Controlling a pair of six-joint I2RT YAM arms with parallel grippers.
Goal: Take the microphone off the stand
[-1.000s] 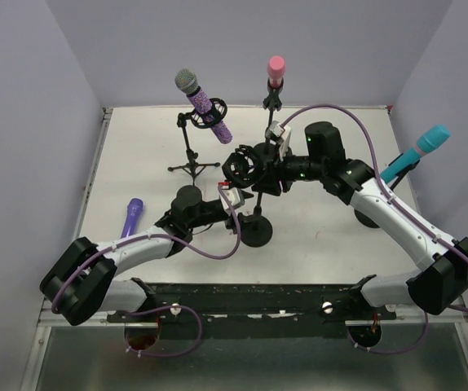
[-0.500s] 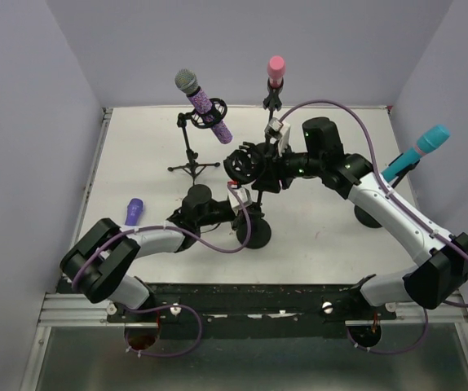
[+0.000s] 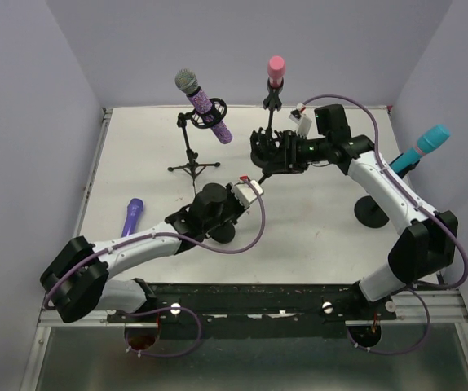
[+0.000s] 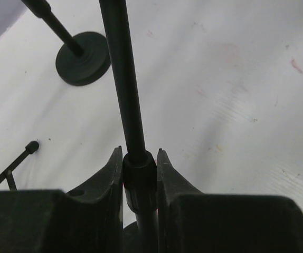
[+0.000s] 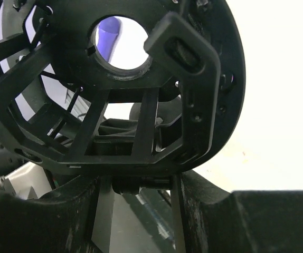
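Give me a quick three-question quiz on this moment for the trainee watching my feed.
1. True or false: the shock mount in the right gripper has a microphone in it.
2. What is the left gripper shut on? A) the stand pole B) a cable C) a tripod leg
3. Fill in: the microphone lying flat on the table is ___ in colour.
Key: 1 false, its ring is empty. 2 A. 3 purple.
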